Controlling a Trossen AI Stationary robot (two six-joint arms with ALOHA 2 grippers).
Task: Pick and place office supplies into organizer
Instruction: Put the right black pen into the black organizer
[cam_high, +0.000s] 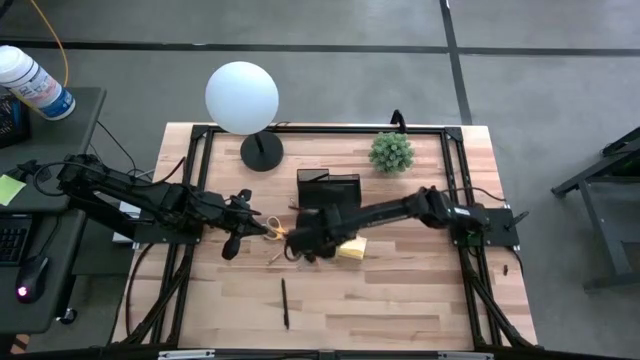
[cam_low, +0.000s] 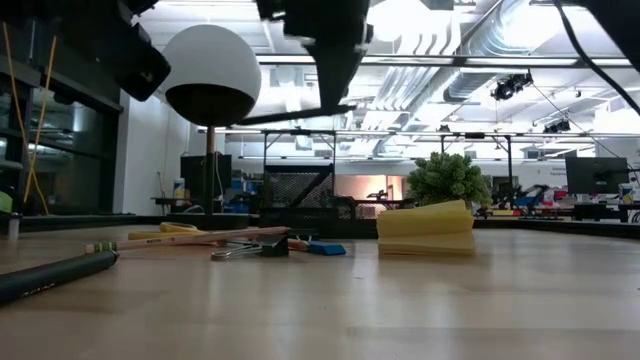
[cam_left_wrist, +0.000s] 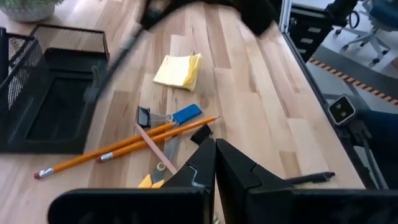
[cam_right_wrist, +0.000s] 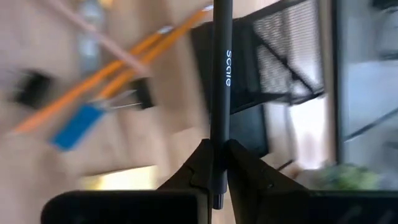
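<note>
Pen (cam_right_wrist: 220, 74) in my right gripper (cam_right_wrist: 217, 163), clamped between the two fingers and standing straight out past them; this is the carrying step, with the pen lifted clear of the table and the organizer (cam_high: 330, 190) just beyond my hand. By my reckoning the next move calls for bringing the pen tip over one of the open compartments, tilting it down, and letting go only once it is inside the mesh walls.

My left gripper (cam_left_wrist: 216, 163) hangs beside the pile with its fingers pressed together, holding nothing. Below it lie two orange pencils (cam_left_wrist: 127, 144), crossed by a paler stick, with a blue eraser (cam_left_wrist: 186, 114) and a small black clip (cam_left_wrist: 143, 116) touching the heap, and the yellow handles of the scissors (cam_high: 271, 226) at its edge. The yellow sticky pad (cam_high: 351, 248) sits near, apart from the rest, and another black pen (cam_high: 285, 303) lies well away toward the front edge.

All of this rests on a pale wooden table (cam_high: 400, 300) in a black frame. A white globe lamp (cam_high: 242, 97) and a small green plant (cam_high: 391, 151) stand at the back. Beyond is an open workshop with ceiling ducts, strip lights and cluttered benches.
</note>
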